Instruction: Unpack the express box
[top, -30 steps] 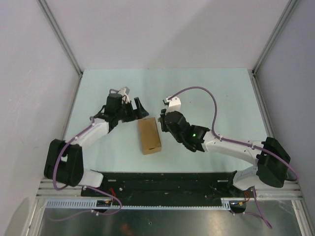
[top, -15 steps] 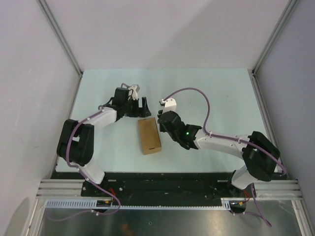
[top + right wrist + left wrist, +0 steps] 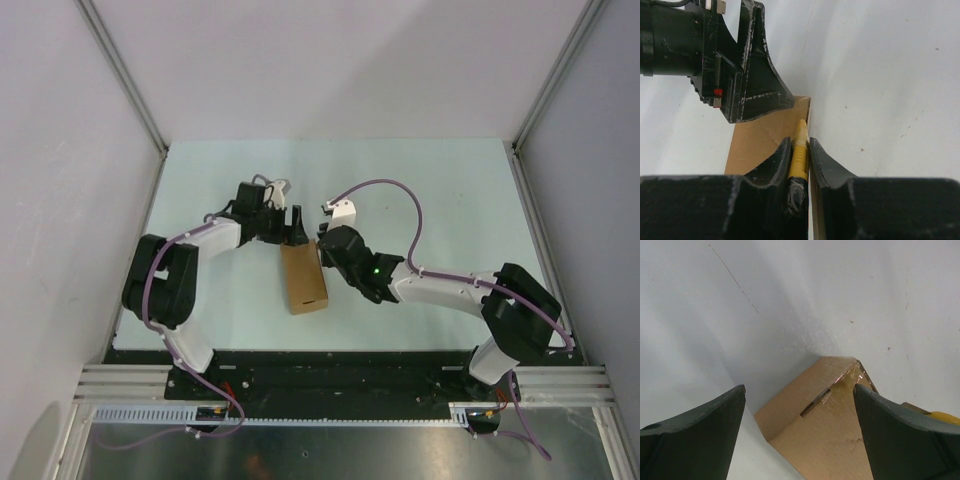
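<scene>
The brown cardboard box [image 3: 304, 278] lies flat on the table [image 3: 440, 200], lengthwise between the two arms. The left fingers [image 3: 294, 226] are at its far end, the right fingers [image 3: 325, 252] at its far right corner.

In the left wrist view the left fingers [image 3: 715, 415] are spread wide and hold nothing. A far corner of the box [image 3: 825, 435] lies in the gap between them, with shiny clear tape [image 3: 840, 384] across its edge.

In the right wrist view the right fingers [image 3: 822, 160] are clenched on a slim yellow knife [image 3: 799, 150]. Its tip points ahead of them along the right edge of the box top [image 3: 757, 145], just short of the far corner. I cannot tell whether it touches the cardboard. One left finger [image 3: 757, 85] stands just beyond the knife tip, over the far end of the box.
</scene>
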`<state>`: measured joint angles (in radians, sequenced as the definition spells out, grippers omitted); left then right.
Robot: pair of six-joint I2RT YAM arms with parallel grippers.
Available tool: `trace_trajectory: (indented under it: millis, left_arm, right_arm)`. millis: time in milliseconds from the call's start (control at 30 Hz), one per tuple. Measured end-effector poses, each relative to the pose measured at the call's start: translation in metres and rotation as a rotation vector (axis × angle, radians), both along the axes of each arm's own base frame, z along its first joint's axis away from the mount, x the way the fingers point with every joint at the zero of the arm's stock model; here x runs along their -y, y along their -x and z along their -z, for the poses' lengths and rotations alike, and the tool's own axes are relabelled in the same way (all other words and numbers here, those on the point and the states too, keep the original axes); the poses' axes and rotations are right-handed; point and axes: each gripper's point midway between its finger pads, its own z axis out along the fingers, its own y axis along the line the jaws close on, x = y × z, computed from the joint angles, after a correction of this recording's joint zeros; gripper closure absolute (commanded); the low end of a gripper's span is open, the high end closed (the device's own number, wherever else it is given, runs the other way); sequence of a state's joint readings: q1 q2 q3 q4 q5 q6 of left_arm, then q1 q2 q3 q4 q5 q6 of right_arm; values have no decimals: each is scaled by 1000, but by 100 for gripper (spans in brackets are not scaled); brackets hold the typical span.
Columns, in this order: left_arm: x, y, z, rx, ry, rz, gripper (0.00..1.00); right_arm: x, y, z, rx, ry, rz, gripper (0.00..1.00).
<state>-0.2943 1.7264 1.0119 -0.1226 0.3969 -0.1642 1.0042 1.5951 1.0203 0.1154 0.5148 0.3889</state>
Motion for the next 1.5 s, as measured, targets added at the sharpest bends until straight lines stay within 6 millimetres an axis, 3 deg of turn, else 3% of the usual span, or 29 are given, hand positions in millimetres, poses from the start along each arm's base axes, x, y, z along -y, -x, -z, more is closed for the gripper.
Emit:
trace_trajectory:
  millis: [333, 600, 1133, 1500]
  left_arm:
    - [0, 1, 6, -16, -5, -1, 9]
    - [1, 3, 6, -23, -3, 1, 19]
    - [5, 3, 7, -32, 0, 6, 22]
    - [9, 4, 6, -35, 6, 12, 32]
  right_arm:
    - [-2, -5, 7, -1, 0, 7, 100]
    - [-2, -10, 11, 1, -2, 14, 100]
    - [-5, -13, 18, 1, -1, 19, 100]
    - [-3, -14, 17, 7, 3, 31, 100]
